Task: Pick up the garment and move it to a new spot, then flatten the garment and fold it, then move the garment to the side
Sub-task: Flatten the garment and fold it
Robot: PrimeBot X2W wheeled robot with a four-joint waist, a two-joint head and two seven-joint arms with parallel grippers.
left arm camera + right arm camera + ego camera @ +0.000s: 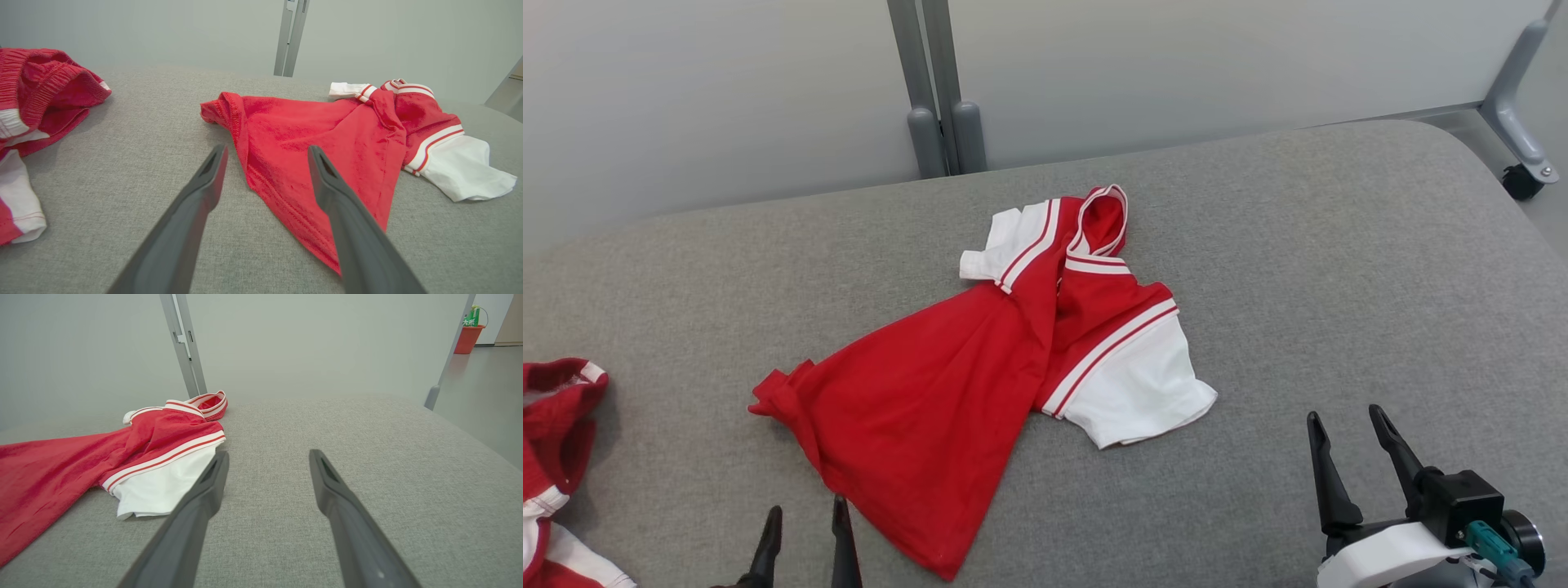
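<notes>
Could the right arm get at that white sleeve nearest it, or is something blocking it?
Probably yes: the right gripper stands open, and only bare grey surface lies between it and the white sleeve.

Right gripper (267,457) agape — garment (122,457) just beside.

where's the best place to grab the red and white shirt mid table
Probably take the shirt by its near ends: left gripper on the bunched red hem corner, right gripper on the white sleeve, each coming in low from the robot's side. Both stick out from the twisted middle with loose edges.
</notes>
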